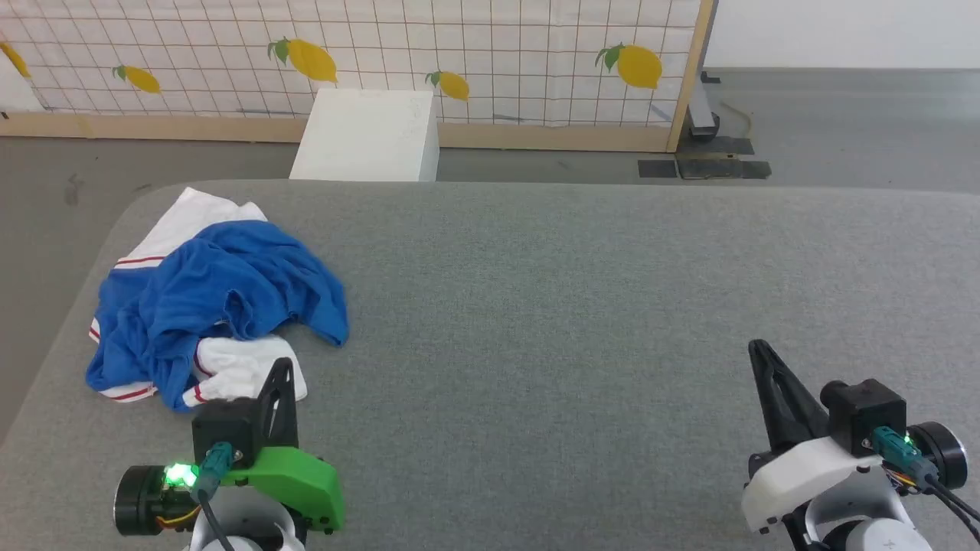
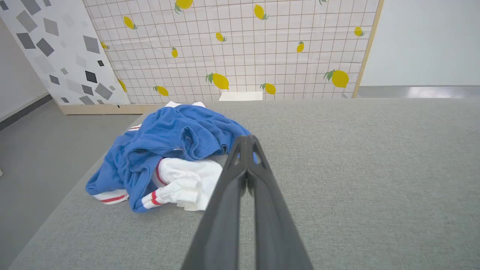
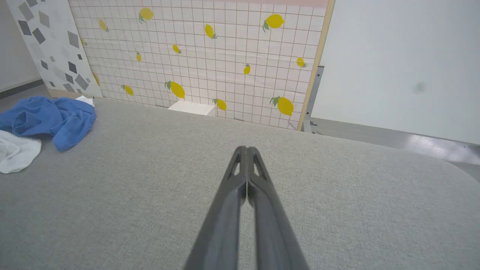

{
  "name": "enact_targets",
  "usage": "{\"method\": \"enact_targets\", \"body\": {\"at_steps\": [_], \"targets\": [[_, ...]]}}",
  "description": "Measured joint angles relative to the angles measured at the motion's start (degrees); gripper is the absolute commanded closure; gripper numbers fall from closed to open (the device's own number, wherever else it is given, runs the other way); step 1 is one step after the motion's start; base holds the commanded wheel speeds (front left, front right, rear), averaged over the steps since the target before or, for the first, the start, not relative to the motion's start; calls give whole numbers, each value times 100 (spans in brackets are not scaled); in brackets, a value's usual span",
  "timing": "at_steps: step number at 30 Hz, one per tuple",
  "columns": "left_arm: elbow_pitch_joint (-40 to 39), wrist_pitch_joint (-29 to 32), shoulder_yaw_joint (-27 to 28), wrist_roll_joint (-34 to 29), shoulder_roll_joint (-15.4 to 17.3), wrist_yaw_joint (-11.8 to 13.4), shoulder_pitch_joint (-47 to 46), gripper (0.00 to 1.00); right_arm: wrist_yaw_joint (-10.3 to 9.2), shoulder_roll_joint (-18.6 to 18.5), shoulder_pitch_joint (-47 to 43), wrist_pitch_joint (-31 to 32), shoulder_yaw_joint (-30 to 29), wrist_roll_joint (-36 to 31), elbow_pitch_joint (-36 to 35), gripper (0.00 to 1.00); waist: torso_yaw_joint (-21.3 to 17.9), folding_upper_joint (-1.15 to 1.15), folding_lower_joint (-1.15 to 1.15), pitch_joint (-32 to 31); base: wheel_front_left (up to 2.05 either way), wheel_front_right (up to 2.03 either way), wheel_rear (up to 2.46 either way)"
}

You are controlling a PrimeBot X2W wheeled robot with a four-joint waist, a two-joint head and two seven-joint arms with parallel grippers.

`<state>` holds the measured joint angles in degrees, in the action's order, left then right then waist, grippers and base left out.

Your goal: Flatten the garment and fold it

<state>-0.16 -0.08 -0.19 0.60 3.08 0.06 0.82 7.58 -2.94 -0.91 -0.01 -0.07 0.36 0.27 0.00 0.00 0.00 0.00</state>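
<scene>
Blue garment [image 1: 222,298] crumpled (white sleeves showing), table's left.

A grey fabric-covered table [image 1: 582,306] with rounded far corners spreads across the foreground. Beyond its far edge a white box [image 1: 367,138] stands on the grey floor [image 1: 842,122], in front of a panel [image 1: 498,61] of white squares printed with yellow lemons (each with green leaves). A pale wooden frame [image 1: 536,138] runs along the panel's foot and up its right edge, where dark flat plates [image 1: 704,167] lie on the floor. Left of the panel stands a white board [image 2: 56,56] scattered with grey diamonds; right of it is a plain white wall [image 3: 393,67].
</scene>
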Motion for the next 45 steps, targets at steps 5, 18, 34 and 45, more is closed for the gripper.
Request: {"method": "enact_targets", "body": {"at_steps": [5, 18, 34, 45], "targets": [[0, 0, 0, 0, 0, 0, 0, 100, 0, 0, 0, 0, 0, 0, 0, 100, 0, 0, 0, 0, 0, 0, 0], [0, 0, 1, 0, 0, 0, 0, 0, 0, 0, 0, 0, 1, 0, 0, 0, 0, 0, 0, 0, 0, 0, 0], [-19, -81, -40, 59, 1, 1, 14, 0, 1, 0, -4, -70, -125, 126, 11, 0, -2, 0, 0, 4, 0, 0, 0], [-56, -226, -52, 153, 1, 52, 34, 0, 1, 0, -4, -237, -304, 285, 38, 0, -4, 0, 0, 27, 0, 0, 0]]}}
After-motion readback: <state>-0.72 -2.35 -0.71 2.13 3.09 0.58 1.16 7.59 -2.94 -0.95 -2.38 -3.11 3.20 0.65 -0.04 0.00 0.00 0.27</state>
